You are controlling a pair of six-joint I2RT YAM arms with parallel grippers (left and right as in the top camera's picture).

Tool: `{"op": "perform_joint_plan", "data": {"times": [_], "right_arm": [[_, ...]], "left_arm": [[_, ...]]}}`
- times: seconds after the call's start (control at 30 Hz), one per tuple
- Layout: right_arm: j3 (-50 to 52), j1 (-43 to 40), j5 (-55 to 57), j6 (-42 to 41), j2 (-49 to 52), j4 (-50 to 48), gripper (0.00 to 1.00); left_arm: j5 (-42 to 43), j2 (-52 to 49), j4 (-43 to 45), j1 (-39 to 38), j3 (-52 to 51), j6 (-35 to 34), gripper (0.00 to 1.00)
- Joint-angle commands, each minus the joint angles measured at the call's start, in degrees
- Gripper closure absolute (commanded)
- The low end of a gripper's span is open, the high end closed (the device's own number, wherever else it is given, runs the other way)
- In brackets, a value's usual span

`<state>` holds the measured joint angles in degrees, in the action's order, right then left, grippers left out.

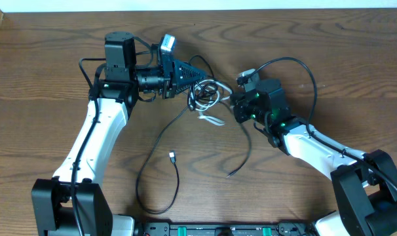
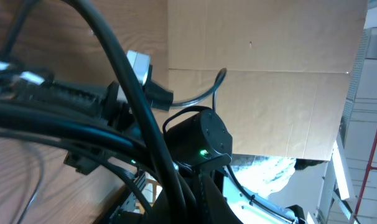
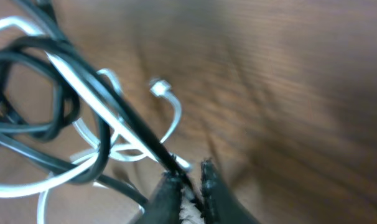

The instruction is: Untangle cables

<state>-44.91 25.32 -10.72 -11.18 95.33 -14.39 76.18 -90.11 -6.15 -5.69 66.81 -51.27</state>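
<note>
Cables point(image 1: 208, 94) are hanging bundled in the air between both grippers. The right gripper point(image 3: 186, 180) is pinching shut on a black cord point(image 3: 135, 130) at its fingertips, with a white cord point(image 3: 176, 117) curling just ahead. The left gripper point(image 1: 197, 80) is sitting closed at the bundle's edge, possibly gripping a strand.

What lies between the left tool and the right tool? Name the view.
The looped cables, black with one white, lie between the left tool and the right tool; the overhead view shows it.
</note>
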Motion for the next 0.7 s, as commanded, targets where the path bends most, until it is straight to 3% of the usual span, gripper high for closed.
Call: {"op": "perform_joint_plan", "data": {"times": [0.0,0.33,0.53,0.67], "right_arm": [[-0.31,-0.15,7.41,-3.15,0.17,-0.42,0.99],[-0.33,-7.21,25.07,-8.76,-0.2,3.69,0.99],[-0.33,-18.93,22.8,-11.52,-0.28,8.07,0.99],[-0.33,-25.77,19.26,-11.52,-0.76,9.79,0.99]], "left_arm": [[1.4,1.51,0.24,0.09,0.79,-0.5,0.92],[2.34,1.51,0.26,0.09,0.79,0.22,0.92],[3.17,1.49,0.24,0.09,0.79,4.13,0.92],[3.15,1.49,0.07,0.09,0.79,10.34,0.92]]}}
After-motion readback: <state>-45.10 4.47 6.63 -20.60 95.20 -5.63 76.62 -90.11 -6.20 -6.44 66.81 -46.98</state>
